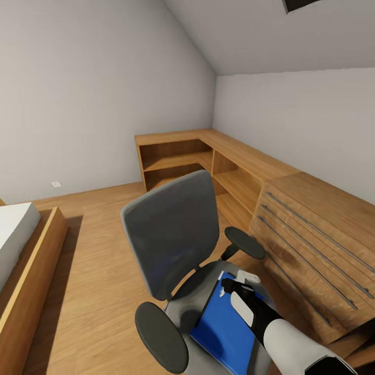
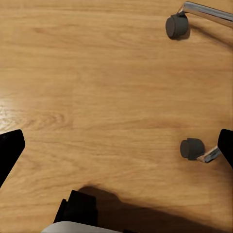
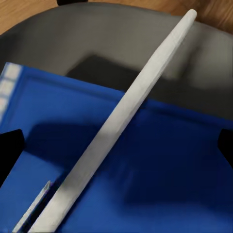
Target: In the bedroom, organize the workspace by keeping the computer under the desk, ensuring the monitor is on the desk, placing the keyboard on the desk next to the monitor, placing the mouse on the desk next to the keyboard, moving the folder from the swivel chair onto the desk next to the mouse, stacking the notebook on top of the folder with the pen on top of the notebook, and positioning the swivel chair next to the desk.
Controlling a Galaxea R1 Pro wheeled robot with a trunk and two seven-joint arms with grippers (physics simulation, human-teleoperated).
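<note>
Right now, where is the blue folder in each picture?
Head view: the blue folder lies on the chair seat, low in the picture, under the right hand.
Right wrist view: the folder spreads across the near part, with grey seat behind.
Left wrist view: no folder here, just floor and chair wheels.
Shared landmark: the chair.

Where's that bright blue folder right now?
In the head view the folder lies flat on the swivel chair seat, low and right of centre, between the armrests, with the right gripper at its far edge.
</note>
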